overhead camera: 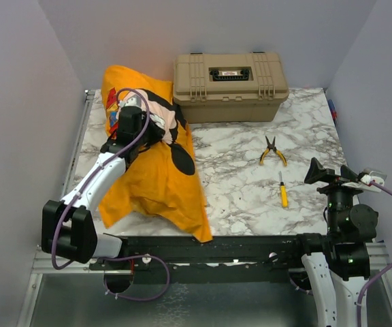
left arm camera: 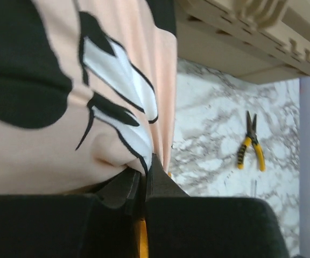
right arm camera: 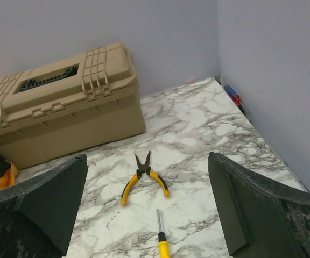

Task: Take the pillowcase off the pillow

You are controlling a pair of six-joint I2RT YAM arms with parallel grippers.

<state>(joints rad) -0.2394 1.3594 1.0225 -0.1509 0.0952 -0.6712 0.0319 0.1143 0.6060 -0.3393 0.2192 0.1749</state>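
The orange-yellow pillowcase (overhead camera: 155, 177) with the Mickey Mouse face print lies on the left of the marble table, bulging at the far end and flat and draped toward the near edge. The white pillow is hidden inside it. My left gripper (overhead camera: 136, 129) sits on the printed far part and is shut on a pinched fold of the pillowcase (left arm camera: 117, 123), seen between its black fingers (left arm camera: 160, 177) in the left wrist view. My right gripper (overhead camera: 332, 174) is open and empty, hovering at the right near side above the table (right arm camera: 209, 134).
A tan toolbox (overhead camera: 230, 85) stands at the back, right of the pillowcase. Yellow-handled pliers (overhead camera: 273, 151) and a yellow-handled screwdriver (overhead camera: 283, 191) lie on the table's right half. A red and blue screwdriver (right arm camera: 234, 98) lies by the right wall.
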